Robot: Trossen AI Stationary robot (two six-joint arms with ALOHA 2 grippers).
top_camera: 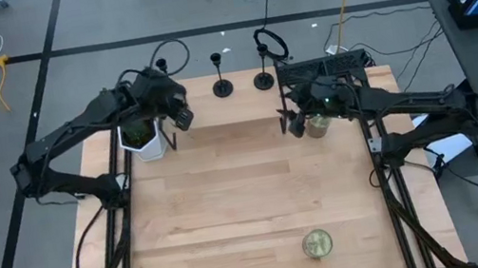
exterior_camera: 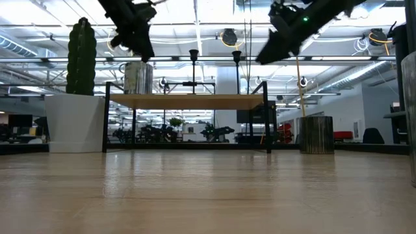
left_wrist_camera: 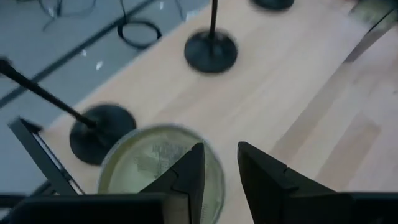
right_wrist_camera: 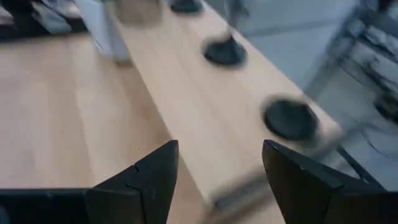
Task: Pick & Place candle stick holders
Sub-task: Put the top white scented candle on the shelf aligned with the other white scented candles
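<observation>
Three black candle stick holders stand by their round bases on a raised wooden shelf (top_camera: 244, 104) along the table's far edge: one (top_camera: 223, 86) at the middle, one (top_camera: 263, 80) to its right, and one (left_wrist_camera: 102, 134) mostly hidden under my left arm in the high view. My left gripper (top_camera: 181, 119) hovers open over the shelf's left part, just above a greenish-gold jar (left_wrist_camera: 155, 165) next to the leftmost holder. My right gripper (top_camera: 295, 123) hangs part open and empty in front of the shelf's right part; its wrist view shows the three bases (right_wrist_camera: 289, 118).
A green plant in a white pot (top_camera: 142, 140) stands at the far left beside my left gripper. A second greenish-gold jar (top_camera: 316, 125) stands on the table under my right gripper. A third jar (top_camera: 317, 244) stands near the front edge. Bare wood lies between them.
</observation>
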